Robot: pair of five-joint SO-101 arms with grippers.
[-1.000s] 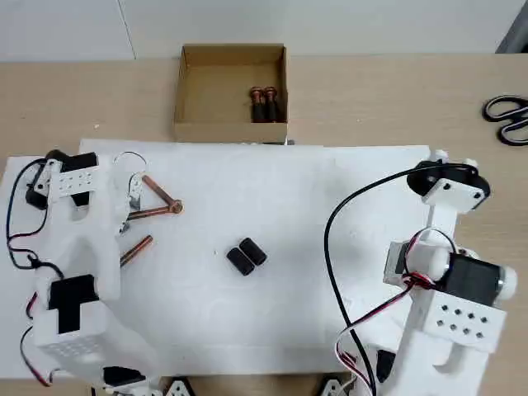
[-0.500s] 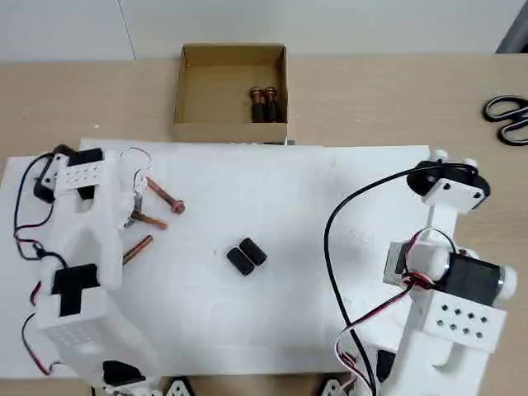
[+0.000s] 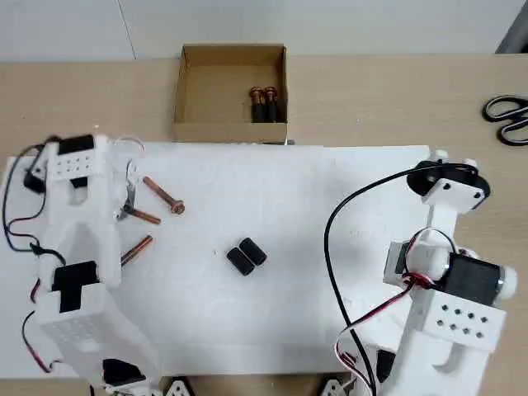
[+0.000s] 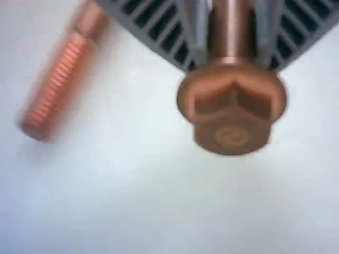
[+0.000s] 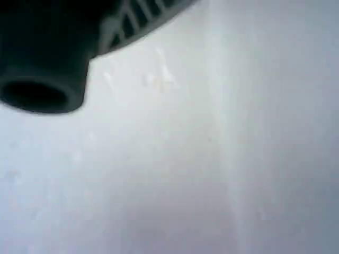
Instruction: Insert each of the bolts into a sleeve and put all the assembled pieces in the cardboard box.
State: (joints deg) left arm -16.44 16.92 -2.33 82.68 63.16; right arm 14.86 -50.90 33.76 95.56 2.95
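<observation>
Bolt (image 4: pixel 231 114) is clamped in the left gripper (image 4: pixel 231 24). The ribbed fingers are closed on the shank and the hex head sticks out toward the wrist camera. A loose bolt (image 4: pixel 53 87) lies flat on the mat (image 3: pixel 330 206) just beside it.

From above, that gripper sits at the left end of the mat with two bolts right at its tip, both running roughly left to right. I can't say for sure which of the two is the held one. A third bolt (image 3: pixel 136 250) lies a bit nearer the arm's base.

The right gripper (image 5: pixel 85 26) looks closed on a sleeve (image 5: pixel 41 79), with the open bore in plain sight. Seen from above, that arm is at the right end of the mat.

So the whole thing turns on this: the held sleeve is well to the right of the held bolt, with the full mat between them. My guess is they meet somewhere in the middle, and the bolt's long axis has to line up with that bore before anything slides in.

There's plenty of room in the middle. Two spare sleeves (image 3: pixel 247 256) lie side by side, a little nearer the left arm. The right arm's black cable (image 3: pixel 328 247) loops over the mat and could snag.

The box (image 3: pixel 188 91) is just past the mat's far edge, nearer the left arm, with two assembled pieces (image 3: pixel 264 105) inside.
</observation>
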